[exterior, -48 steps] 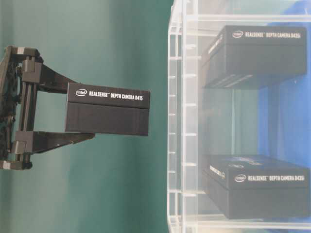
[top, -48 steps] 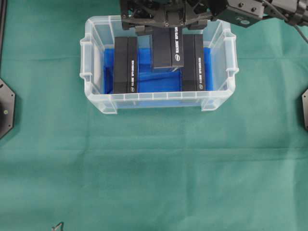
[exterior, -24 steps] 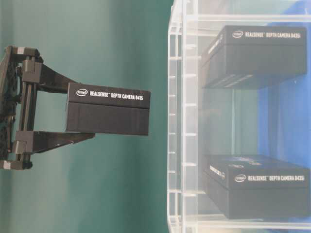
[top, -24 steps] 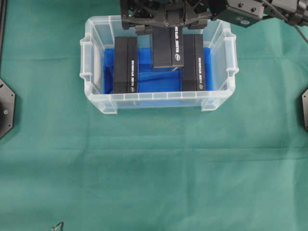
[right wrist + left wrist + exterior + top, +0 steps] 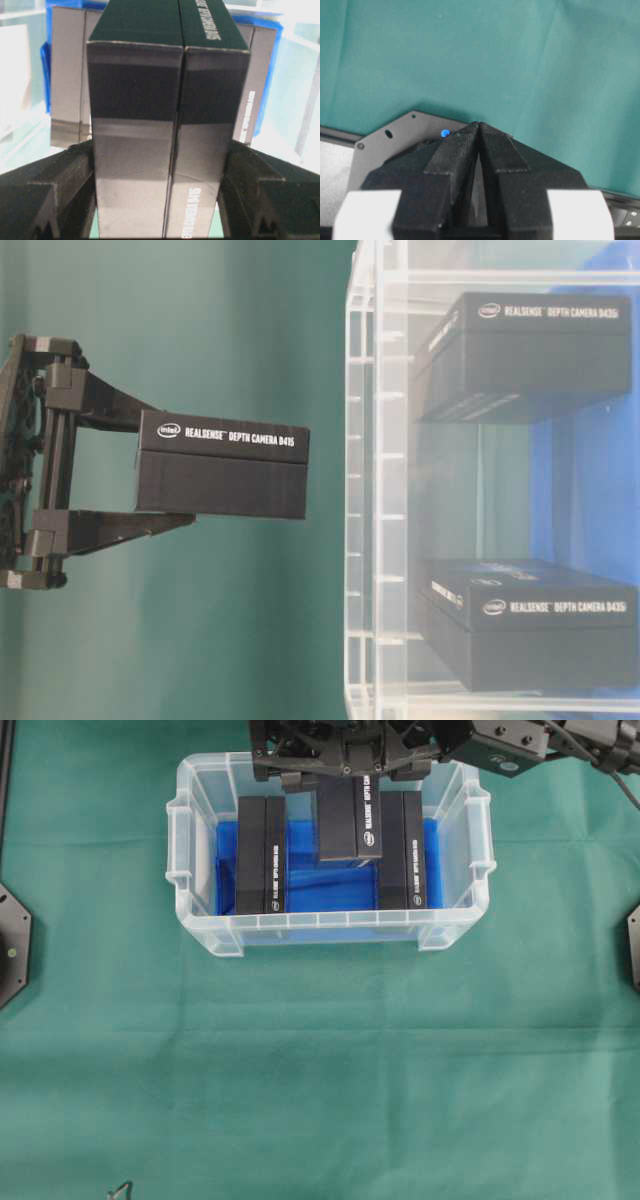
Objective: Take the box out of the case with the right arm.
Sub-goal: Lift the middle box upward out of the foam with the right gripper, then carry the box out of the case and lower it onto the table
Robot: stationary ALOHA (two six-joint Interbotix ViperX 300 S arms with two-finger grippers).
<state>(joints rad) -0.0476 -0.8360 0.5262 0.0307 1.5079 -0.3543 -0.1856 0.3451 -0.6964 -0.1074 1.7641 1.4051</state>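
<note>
- From above, we look straight down on the case.
- At table level, we face its side wall, close — sharing the held box and case.
- Our right wrist view sits nearest that box.

A big green cloth covers the whole table. It is soft and a bit wrinkly, with long folds running across it. The light is bright and even, and it makes only faint shadows on the cloth. At the left edge and the right edge there are dark flat plates lying on the cloth. From the low side view, the green cloth fills everything behind. No walls or windows can be seen.
</note>
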